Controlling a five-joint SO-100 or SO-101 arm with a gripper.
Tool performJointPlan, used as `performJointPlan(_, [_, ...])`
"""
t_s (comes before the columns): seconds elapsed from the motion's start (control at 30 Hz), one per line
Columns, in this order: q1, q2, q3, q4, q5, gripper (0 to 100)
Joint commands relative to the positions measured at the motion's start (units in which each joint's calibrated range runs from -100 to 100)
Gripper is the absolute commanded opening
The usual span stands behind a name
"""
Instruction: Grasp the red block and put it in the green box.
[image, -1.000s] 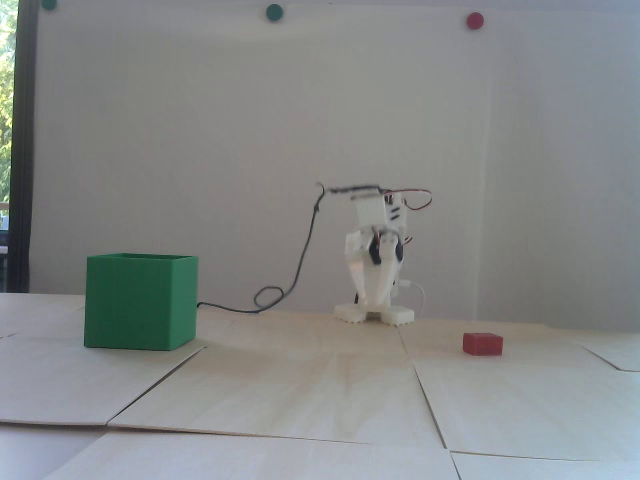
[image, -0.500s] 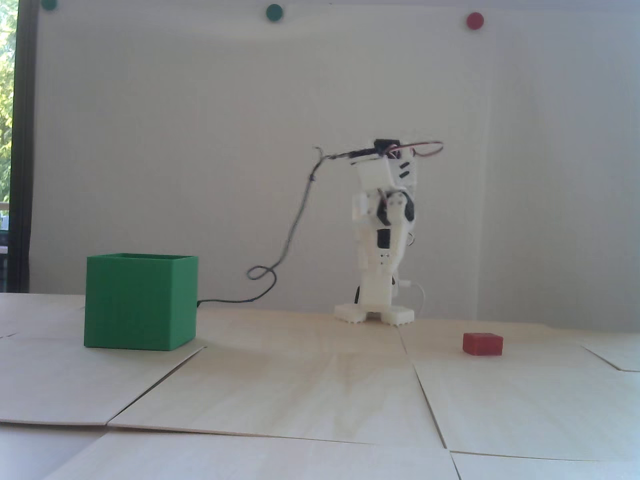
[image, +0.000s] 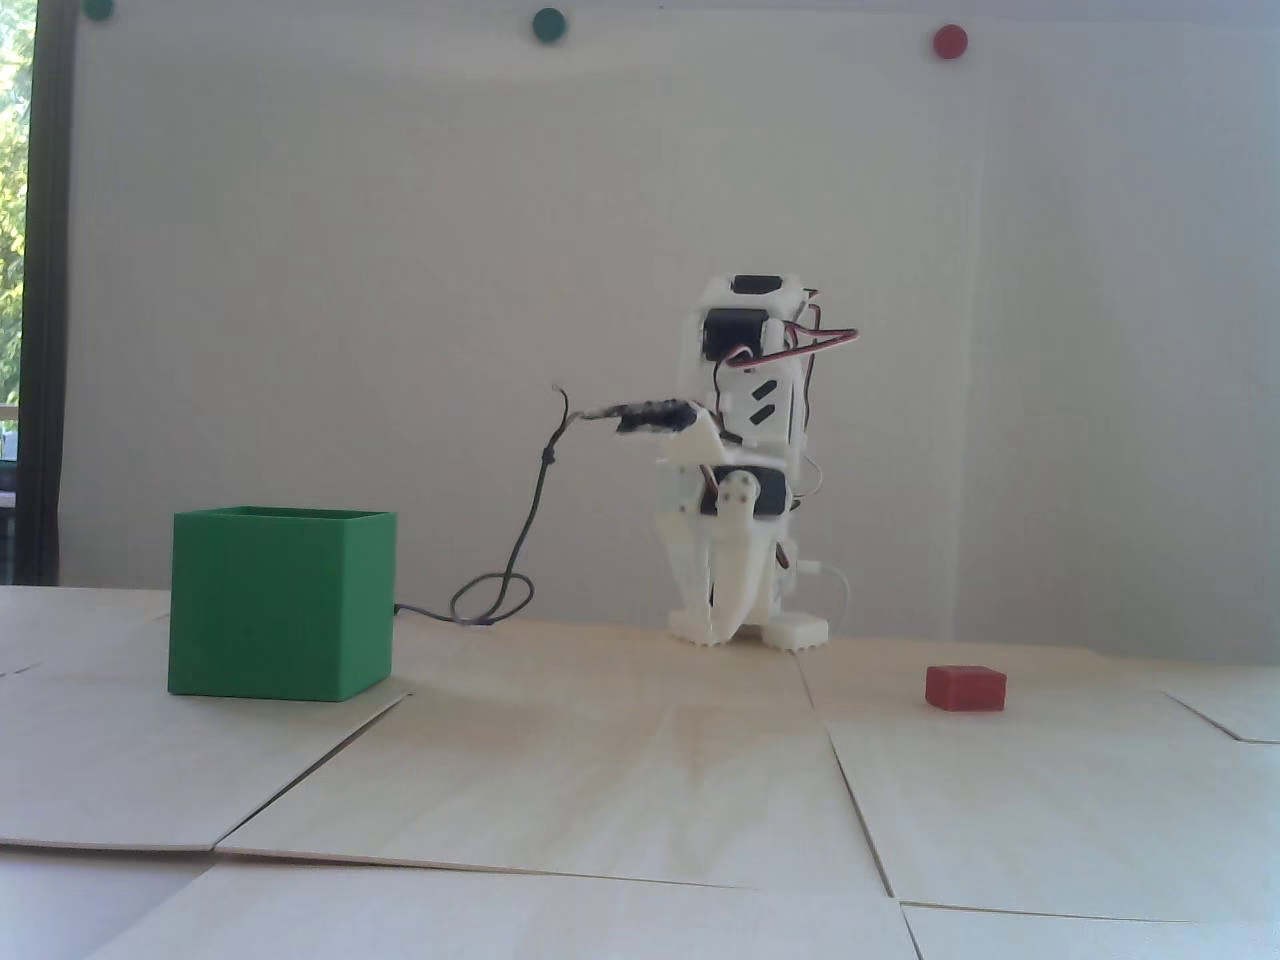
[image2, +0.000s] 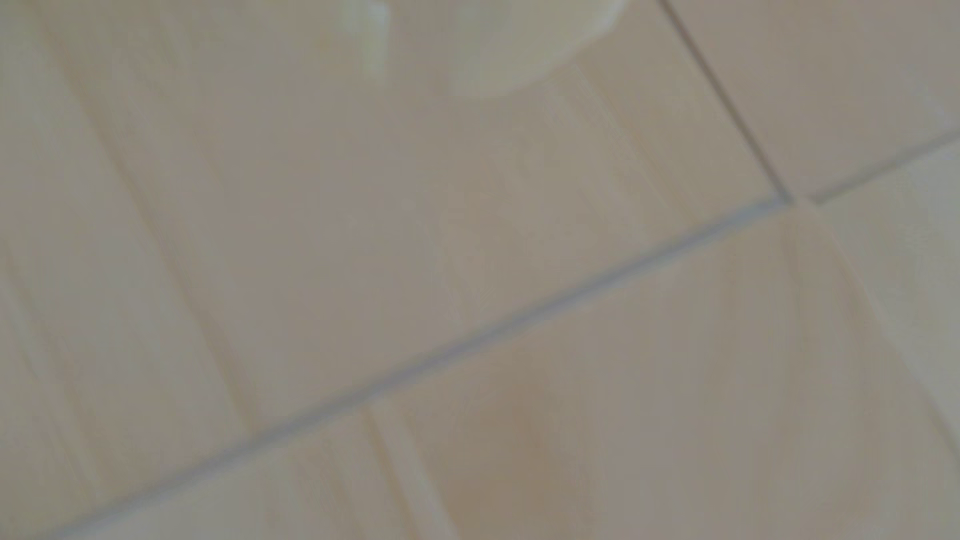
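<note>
Fixed view shows the task at its very start, as may be judged from the layout: nothing has been picked up. The red block (image: 965, 688) lies flat on the tabletop (image: 620, 760) at the right, well apart from the white arm (image: 745, 470), which stands folded over its base with the tool (image: 722, 625) pointed down near the base. The tool is closed; nothing red is seen in it. The green box (image: 280, 603) stands at the left, well apart from the block; its inside is hidden by the near walls, so its contents cannot be told. Blurred tabletop boards (image2: 467, 259) and the pale tip of the tool at the top edge are shown by the wrist view. Reaching, grasping, carrying and releasing are all left.
</note>
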Motion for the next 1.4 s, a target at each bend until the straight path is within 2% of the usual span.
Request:
performJointPlan(0.0, [-5.1, -0.4, -5.1, 0.6, 0.2, 3])
performJointPlan(0.13, [-13.9, -0.4, -5.7, 9.3, 0.2, 3])
performJointPlan(0.37, [-21.5, -0.5, -5.0, 17.8, 0.0, 3])
performJointPlan(0.9, [-21.4, -0.5, -5.0, 19.0, 0.1, 3])
performJointPlan(1.23, [-29.8, -0.5, -2.0, 22.9, -0.4, 3])
performJointPlan(1.37, [-29.8, -0.5, -2.8, 22.6, -2.4, 3])
